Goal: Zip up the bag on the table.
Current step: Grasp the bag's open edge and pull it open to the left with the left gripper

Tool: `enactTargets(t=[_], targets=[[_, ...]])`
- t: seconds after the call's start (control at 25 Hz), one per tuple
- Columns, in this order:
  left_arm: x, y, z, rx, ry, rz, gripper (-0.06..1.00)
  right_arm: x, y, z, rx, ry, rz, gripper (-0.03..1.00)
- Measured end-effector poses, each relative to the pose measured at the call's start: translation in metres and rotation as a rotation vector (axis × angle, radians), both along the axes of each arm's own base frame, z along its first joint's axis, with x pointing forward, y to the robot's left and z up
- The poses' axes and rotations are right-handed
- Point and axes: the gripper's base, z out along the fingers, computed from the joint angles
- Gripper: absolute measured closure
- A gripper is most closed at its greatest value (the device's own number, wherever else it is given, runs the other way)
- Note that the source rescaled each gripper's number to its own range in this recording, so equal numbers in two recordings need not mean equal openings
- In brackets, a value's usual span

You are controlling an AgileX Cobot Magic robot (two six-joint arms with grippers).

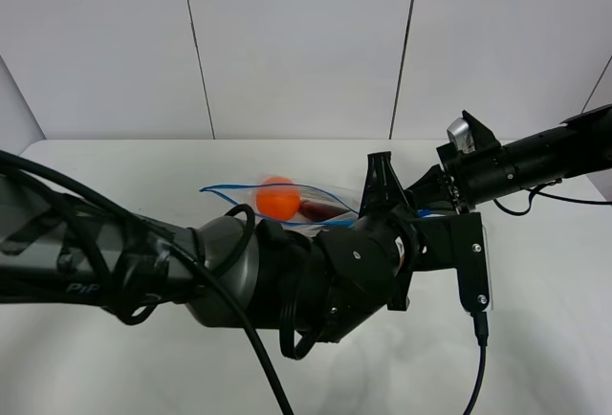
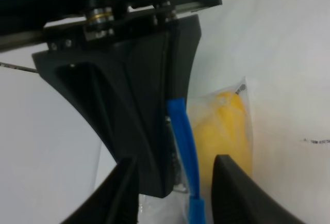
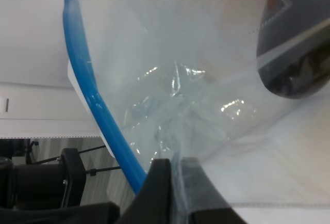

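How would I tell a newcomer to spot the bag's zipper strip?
On the white table, find the clear bag holding an orange ball. The zipper strip runs along its edge: the only bright blue band, against colourless crinkly plastic.

The left arm point(image 1: 220, 262) fills the foreground of the high view. It runs in from the left edge and past the middle, and its thick dark wrist point(image 1: 359, 267) is bent so that the left gripper point(image 2: 178, 192) points toward the far side. Its two fingers point(image 2: 124, 193) stand apart, with a clear gap between the tips. The right arm point(image 1: 535, 157), slim and black, comes in from the right edge and stretches leftward and slightly down. The right gripper point(image 3: 175, 180) has its fingers point(image 3: 157, 182) pressed close together, pinching the bag point(image 3: 206, 79). The two grippers sit just beside each other, the right one's closed jaws directly ahead of the left one's spread tips.
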Motion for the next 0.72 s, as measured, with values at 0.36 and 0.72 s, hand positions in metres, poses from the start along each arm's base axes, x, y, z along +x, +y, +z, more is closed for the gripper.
enactTargets(t=[0.36,0.72], targets=[[0.0023,0.0023,-0.0033,0.007,0.001,0.027,0.61,-0.0001,0.0000,-0.0001,-0.001,0.003,-0.001,0.97],[0.0020,0.0030,-0.0044,0.011,0.003,0.027,0.68,-0.0001,-0.0001,-0.0001,-0.001,0.003,0.000,0.97]])
